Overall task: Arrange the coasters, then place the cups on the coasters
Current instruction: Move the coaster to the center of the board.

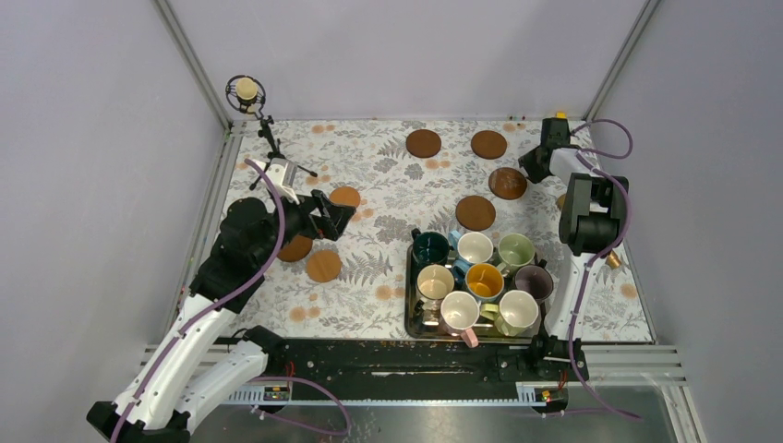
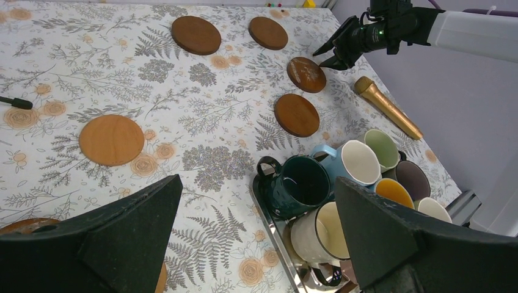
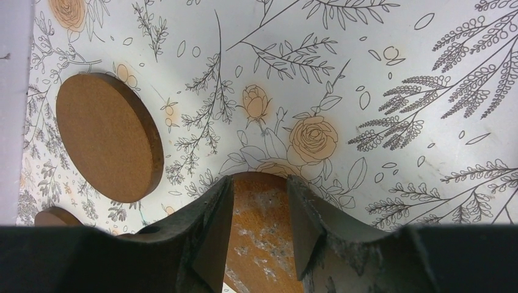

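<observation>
**Coasters spread; cups in tray**

Top view: the coasters [image 1: 424, 143] lie scattered across the table [image 1: 388, 185]. The cups [image 1: 475, 247] stand grouped in the tray [image 1: 409, 314], lower centre-right.

Left wrist view: the left gripper [image 2: 256, 183] jaws stand wide apart, holding nothing.

Right wrist view: the right gripper [image 3: 259, 182] jaws stand partly apart over a scuffed coaster [image 3: 259, 232], bottom centre.

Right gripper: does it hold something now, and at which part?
It holds nothing. The right gripper stands over the rim of a scratched coaster lying flat on the table; no clamping shows.
</observation>
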Controlling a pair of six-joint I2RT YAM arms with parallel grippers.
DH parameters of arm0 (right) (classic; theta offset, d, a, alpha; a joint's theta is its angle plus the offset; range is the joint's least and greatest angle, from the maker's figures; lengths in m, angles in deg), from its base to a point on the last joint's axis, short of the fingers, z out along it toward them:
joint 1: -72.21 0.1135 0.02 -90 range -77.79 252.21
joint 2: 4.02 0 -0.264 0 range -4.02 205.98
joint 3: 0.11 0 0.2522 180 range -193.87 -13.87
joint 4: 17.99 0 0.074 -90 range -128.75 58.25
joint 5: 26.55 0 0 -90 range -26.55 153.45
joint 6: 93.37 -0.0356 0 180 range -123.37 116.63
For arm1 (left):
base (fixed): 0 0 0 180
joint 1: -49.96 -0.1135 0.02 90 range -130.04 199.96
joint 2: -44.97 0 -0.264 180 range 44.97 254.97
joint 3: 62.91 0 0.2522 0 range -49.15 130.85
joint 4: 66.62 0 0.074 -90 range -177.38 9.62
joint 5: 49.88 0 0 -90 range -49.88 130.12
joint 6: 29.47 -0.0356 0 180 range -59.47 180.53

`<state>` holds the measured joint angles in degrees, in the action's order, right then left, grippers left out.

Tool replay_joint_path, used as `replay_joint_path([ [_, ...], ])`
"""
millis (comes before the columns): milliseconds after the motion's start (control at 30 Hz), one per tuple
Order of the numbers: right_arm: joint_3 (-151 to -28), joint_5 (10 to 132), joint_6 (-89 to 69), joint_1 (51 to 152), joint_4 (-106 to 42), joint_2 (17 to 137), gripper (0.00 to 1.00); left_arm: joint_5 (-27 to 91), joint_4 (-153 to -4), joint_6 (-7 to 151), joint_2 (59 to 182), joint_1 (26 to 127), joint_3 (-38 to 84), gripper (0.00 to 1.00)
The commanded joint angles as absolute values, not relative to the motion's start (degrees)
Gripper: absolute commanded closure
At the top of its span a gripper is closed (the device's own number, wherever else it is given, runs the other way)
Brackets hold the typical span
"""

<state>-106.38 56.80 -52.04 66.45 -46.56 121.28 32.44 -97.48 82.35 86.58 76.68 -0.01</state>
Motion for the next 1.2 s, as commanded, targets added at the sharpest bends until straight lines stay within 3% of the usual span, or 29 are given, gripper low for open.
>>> replay_joint_path([
  [0, -108.88, 54.62, -53.00, 66.94, -47.26, 119.41, 0.55, 33.67, -95.12, 81.24, 85.58, 76.93, 1.12, 0.01],
  [633, -116.31, 62.73, -52.14, 68.01, -53.12, 123.76, 0.58, 33.82, -95.23, 81.18, 85.23, 76.94, 1.12, 0.01],
  [900, -127.49, 72.65, -20.86, 69.66, -57.47, 123.05, 0.55, 33.99, -95.37, 81.00, 85.36, 77.36, 1.21, 0.01],
  [1167, -131.31, 66.54, 16.78, 69.66, -65.28, 125.29, 0.53, 34.09, -95.47, 80.96, 86.59, 77.51, 1.38, 0.01],
])
